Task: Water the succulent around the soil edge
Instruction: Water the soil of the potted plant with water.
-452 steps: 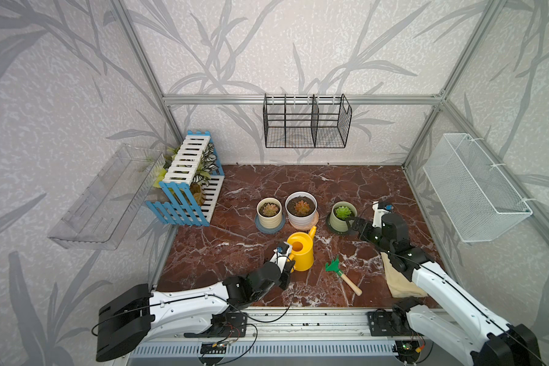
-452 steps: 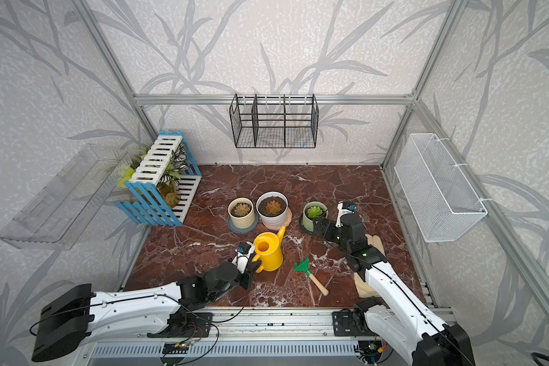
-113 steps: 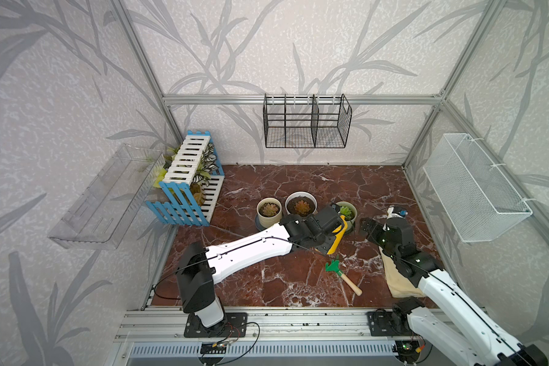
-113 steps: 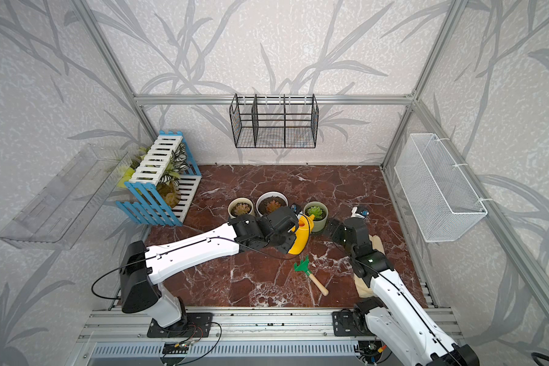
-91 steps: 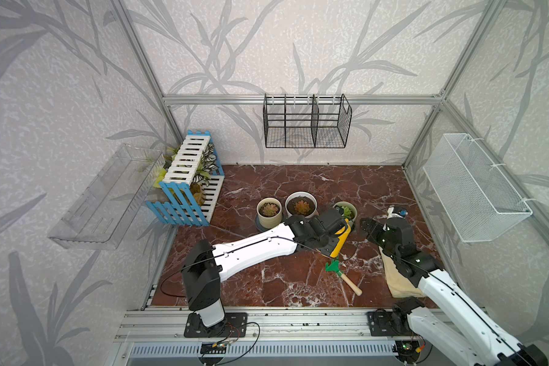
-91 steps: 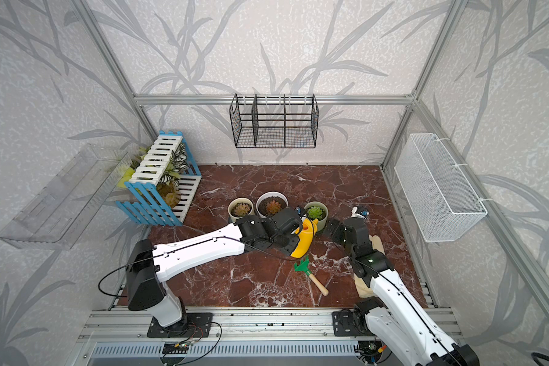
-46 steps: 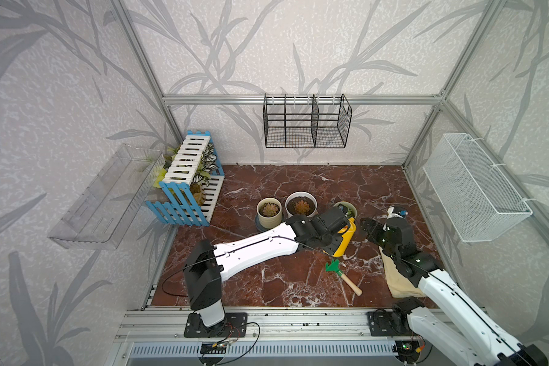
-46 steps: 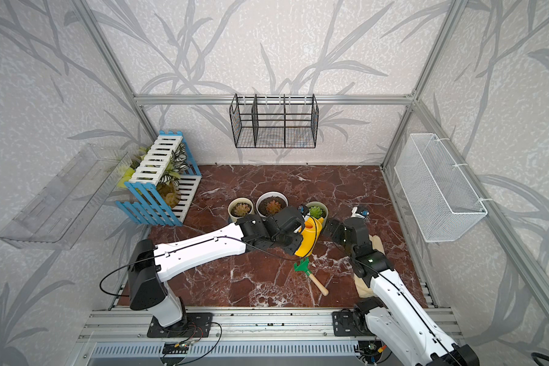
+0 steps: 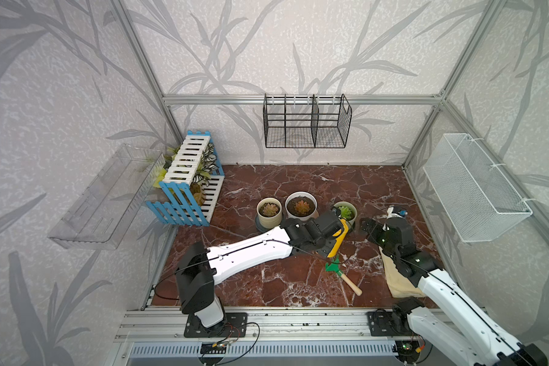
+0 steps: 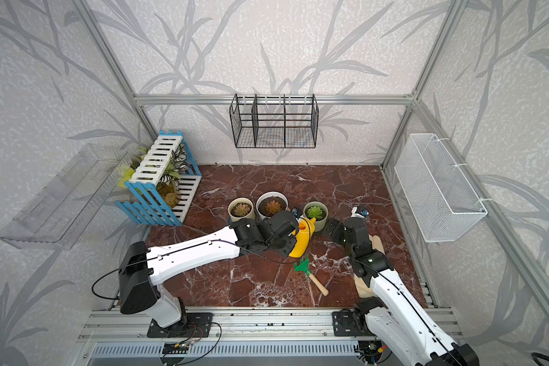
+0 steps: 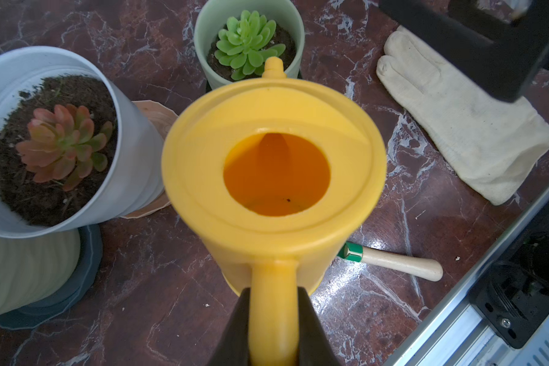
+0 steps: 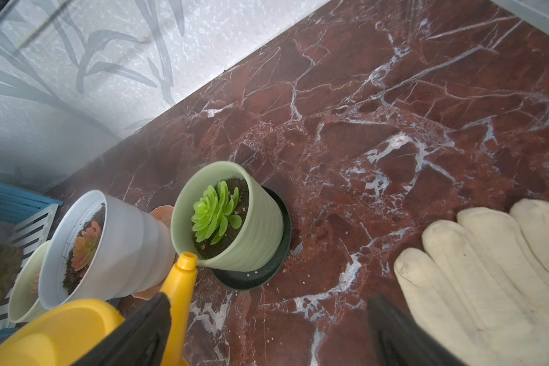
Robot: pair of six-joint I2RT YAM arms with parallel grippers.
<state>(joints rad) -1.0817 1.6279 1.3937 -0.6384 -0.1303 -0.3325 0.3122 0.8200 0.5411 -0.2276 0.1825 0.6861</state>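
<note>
One sage pot (image 12: 260, 231) holds the succulent (image 11: 247, 42); watering can (image 11: 273, 234) tips toward it.

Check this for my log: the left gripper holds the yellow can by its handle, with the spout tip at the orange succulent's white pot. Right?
Not quite. The left gripper does hold the yellow can by its handle, but the spout tip is at the near rim of the green succulent's sage pot. The left wrist view shows it.

lab test booth, aluminium frame (image 9: 298, 99), leaf-print wall panels (image 9: 298, 44), marble-look floor (image 9: 282, 183), wire basket (image 9: 305, 126)
</note>
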